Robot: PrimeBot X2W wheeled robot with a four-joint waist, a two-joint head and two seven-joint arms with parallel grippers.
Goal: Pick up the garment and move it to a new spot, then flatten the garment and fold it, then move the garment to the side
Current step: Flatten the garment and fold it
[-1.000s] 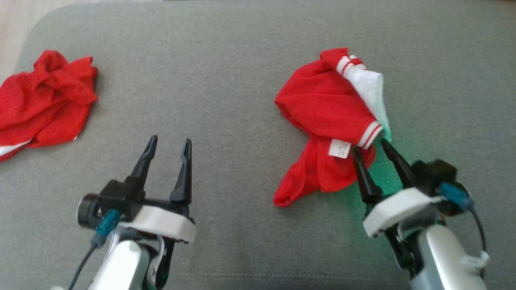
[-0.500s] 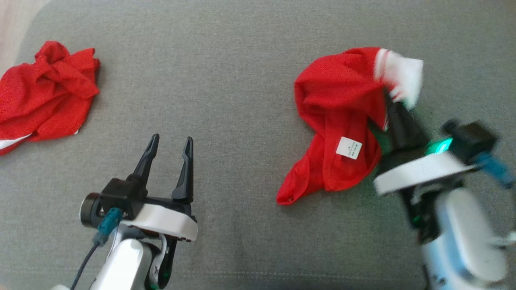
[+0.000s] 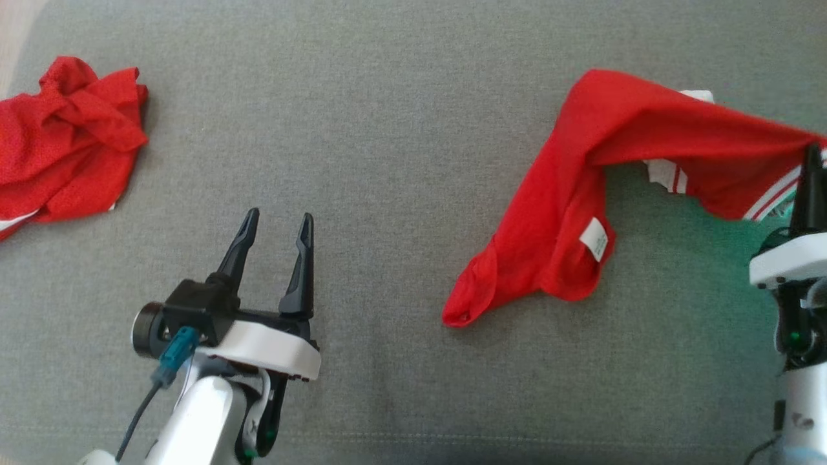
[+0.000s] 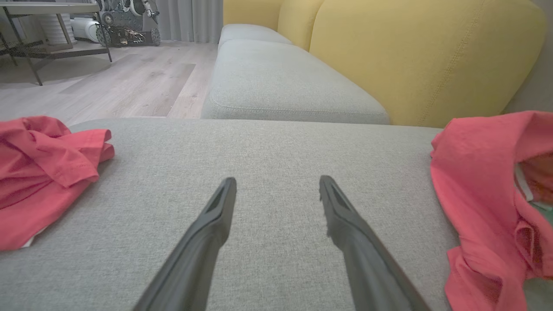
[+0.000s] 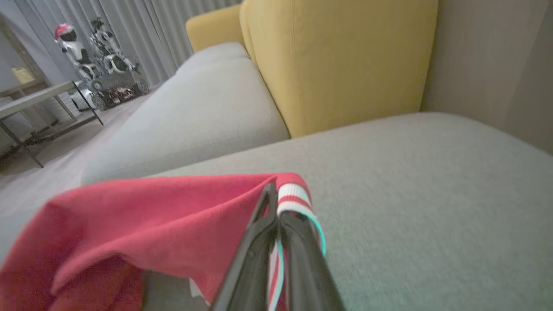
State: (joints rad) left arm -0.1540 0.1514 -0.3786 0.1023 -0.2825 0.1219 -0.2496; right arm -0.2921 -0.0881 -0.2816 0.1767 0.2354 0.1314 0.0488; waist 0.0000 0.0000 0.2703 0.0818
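garment (image 3: pixel 568 213): red shirt on the right part of the sofa cushion; one end is raised and pulled taut toward the right edge of the head view, the other end lies bunched on the cushion
striped cuff (image 5: pixel 293 196): red and white band at the raised end, pinched between the fingers of the right tool
care label (image 3: pixel 594 237): white tag facing up on the bunched part
right tool (image 3: pixel 813 152): closed tight on the striped cuff, holding the garment up; green glow on the cushion beside it
left tool (image 3: pixel 278 219): fingers spread wide, nothing between them, hovers over bare cushion at lower left, well apart from both garments
second garment (image 3: pixel 64 142): crumpled red cloth at far left of the cushion, untouched
sofa cushion (image 3: pixel 387 129): grey fabric, carries both garments
backrest (image 4: pixel 410 56): yellow, behind the cushion in the wrist views
floor (image 4: pixel 129 82): pale wood, left of the sofa in the left wrist view
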